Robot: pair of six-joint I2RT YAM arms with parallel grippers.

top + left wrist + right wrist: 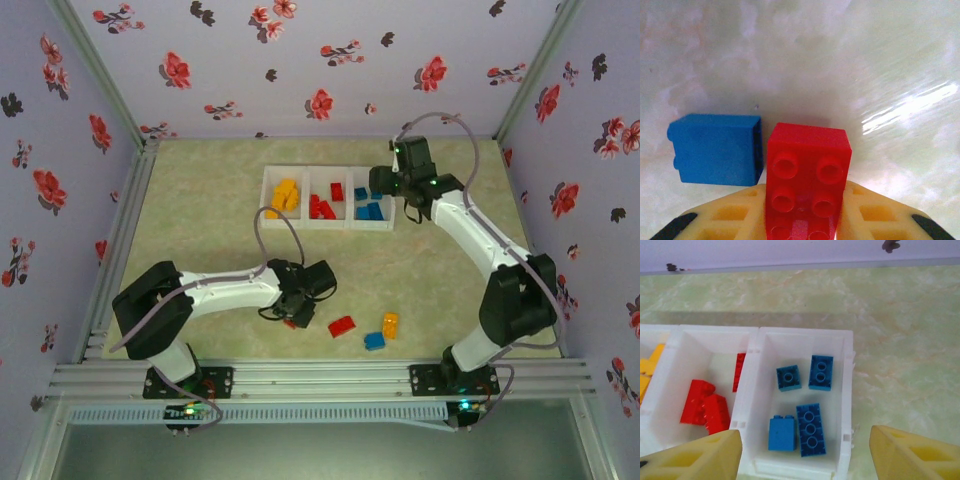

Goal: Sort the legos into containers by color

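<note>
The three joined white containers (267, 200) stand in a row at the back middle of the table. Orange-yellow legos (287, 195) fill the left one, red legos (322, 207) the middle, blue legos (369, 205) the right. My left gripper (294, 316) is low over the table, shut on a red lego (807, 167) held studs-up between its yellow fingers (730, 217). A blue lego (715, 148) lies just left of it. My right gripper (805, 460) hangs open above the blue container (847, 390), which holds several blue legos (810, 429).
A red brick (341, 325), a blue brick (375, 340) and an orange brick (390, 323) lie loose on the table near the front, right of the left gripper. Floral walls enclose the table; an aluminium rail (320, 375) runs along the near edge.
</note>
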